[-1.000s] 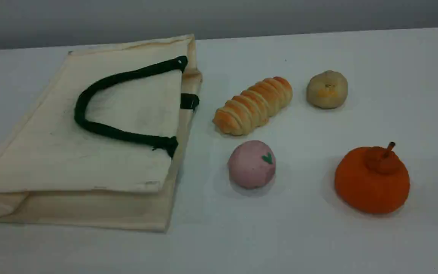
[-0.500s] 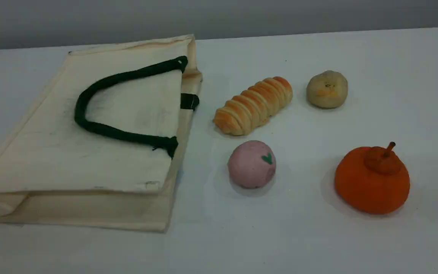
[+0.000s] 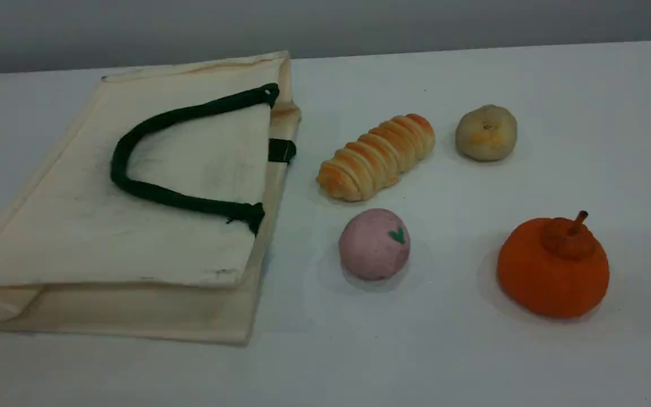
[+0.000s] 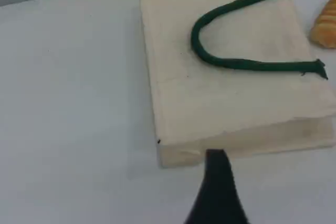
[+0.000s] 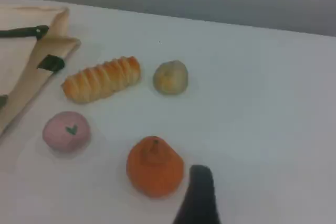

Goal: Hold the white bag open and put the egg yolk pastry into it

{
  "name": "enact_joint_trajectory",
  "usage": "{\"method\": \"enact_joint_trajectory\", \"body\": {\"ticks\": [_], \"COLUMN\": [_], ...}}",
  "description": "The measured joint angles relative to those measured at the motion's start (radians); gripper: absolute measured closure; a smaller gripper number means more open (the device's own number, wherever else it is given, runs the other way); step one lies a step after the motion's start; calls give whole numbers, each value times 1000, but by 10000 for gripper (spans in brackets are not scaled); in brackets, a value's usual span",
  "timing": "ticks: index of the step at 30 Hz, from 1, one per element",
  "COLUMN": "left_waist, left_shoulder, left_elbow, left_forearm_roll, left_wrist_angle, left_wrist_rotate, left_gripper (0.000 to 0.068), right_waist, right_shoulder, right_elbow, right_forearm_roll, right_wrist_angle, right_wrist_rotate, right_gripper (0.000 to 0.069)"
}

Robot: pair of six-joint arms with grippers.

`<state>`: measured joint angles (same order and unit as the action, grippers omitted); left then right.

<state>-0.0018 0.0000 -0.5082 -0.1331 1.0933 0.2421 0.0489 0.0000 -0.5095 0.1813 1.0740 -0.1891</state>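
**A:** So, did anything change in the last second?

**B:** Nothing, compared with the earlier pictures. The white bag (image 3: 133,186) lies flat on its side on the left of the worktop (image 3: 472,362), mouth toward the food, with its dark green handle (image 3: 156,192) resting on the upper panel. The egg yolk pastry (image 3: 486,133) sits at the far right, just beside the end of the long bread roll (image 3: 376,157), untouched.

**A:** And my arms?

**B:** Neither one enters the scene view. From the left wrist view I see the closed fingertips of the left gripper (image 4: 218,192) above the bag's bottom edge, not touching it. The right gripper (image 5: 197,195) hangs near the orange pumpkin (image 5: 155,166), well apart from the pastry. I see only one dark shape of each; both are shut and hold nothing.

**A:** So what does it mean for the task?

**B:** I judge it has not started yet. The bag's mouth is closed flat, so the left gripper must first lift the handle or upper panel. The pink ball (image 3: 374,243) lies between bag and pumpkin; I should not knock it.
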Motion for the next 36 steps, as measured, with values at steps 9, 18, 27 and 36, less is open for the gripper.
{"method": "enact_joint_trajectory", "body": {"ticks": [9, 18, 27, 36], "left_waist": [0, -23, -23, -23], "left_shoulder": [0, 39, 402, 924], "left_elbow": [0, -32, -98, -285], "left_forearm_roll": [1, 2, 4, -2], "left_wrist_angle": [-1, -92, -275, -418], "left_wrist_rotate": [0, -52, -76, -76], "left_gripper": [190, 190, 190, 202], "right_waist": [1, 29, 52, 51], "right_shoulder": [0, 0, 176, 582], "right_elbow": [0, 0, -62, -239], "right_forearm_roll": [0, 43, 33, 2], "right_wrist_angle": [0, -5, -151, -312], "right_wrist_rotate": [0, 4, 37, 58], "right_gripper": [148, 148, 148, 148]}}
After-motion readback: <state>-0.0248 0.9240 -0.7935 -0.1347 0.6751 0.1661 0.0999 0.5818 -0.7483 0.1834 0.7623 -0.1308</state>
